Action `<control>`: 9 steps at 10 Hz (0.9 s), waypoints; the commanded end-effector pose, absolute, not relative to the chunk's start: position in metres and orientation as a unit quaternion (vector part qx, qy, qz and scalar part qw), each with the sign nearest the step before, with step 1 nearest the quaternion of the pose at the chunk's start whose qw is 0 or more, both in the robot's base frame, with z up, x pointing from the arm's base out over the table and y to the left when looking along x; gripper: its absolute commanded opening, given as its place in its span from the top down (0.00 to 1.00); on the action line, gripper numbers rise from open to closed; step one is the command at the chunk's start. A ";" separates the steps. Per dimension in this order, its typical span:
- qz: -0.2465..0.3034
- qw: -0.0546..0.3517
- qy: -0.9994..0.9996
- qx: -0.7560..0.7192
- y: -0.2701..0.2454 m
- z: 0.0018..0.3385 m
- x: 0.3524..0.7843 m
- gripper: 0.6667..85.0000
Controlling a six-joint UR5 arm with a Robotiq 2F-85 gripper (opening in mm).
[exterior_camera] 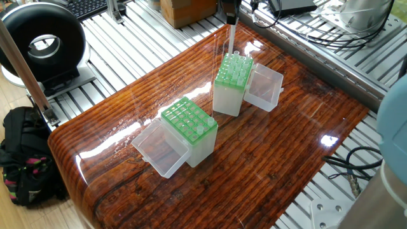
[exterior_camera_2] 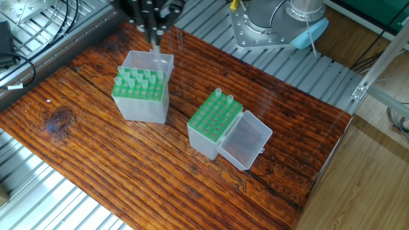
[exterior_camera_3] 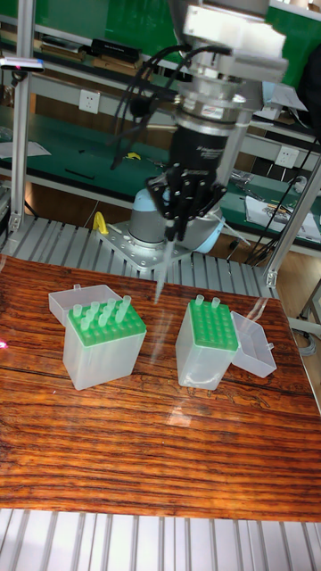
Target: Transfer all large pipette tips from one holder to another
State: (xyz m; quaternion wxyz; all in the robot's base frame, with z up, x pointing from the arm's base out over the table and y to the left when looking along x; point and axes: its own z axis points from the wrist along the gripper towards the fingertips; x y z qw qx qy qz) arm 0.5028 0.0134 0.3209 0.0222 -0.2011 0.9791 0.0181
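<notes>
My gripper [exterior_camera_2: 153, 23] is shut on one large pipette tip [exterior_camera_2: 156, 48], which hangs point down in the air. In the tall fixed view the tip [exterior_camera_3: 161, 278] hangs below the gripper [exterior_camera_3: 171, 239], between the two holders and above their tops. The green-topped holder [exterior_camera_2: 139, 89] at the left carries several upright tips. The other green-topped holder [exterior_camera_2: 216, 116] carries two tips [exterior_camera_2: 224, 97] at its far edge. In one fixed view the gripper [exterior_camera: 231, 19] holds the tip [exterior_camera: 233, 39] just behind the fuller holder [exterior_camera: 232, 71].
Each holder has a clear lid [exterior_camera: 159, 149] [exterior_camera: 264, 89] hinged open beside it on the wooden table [exterior_camera: 273, 152]. A black ring-shaped device [exterior_camera: 41, 41], a black bag [exterior_camera: 22, 152] and a cardboard box [exterior_camera: 187, 7] lie off the table. The robot base [exterior_camera_2: 275, 22] stands behind.
</notes>
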 end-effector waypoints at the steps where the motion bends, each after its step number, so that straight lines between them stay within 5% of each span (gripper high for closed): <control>1: 0.025 0.037 0.984 -0.172 0.042 0.323 0.485 0.85; 9: -0.009 0.021 0.975 -0.219 0.023 0.322 0.480 0.92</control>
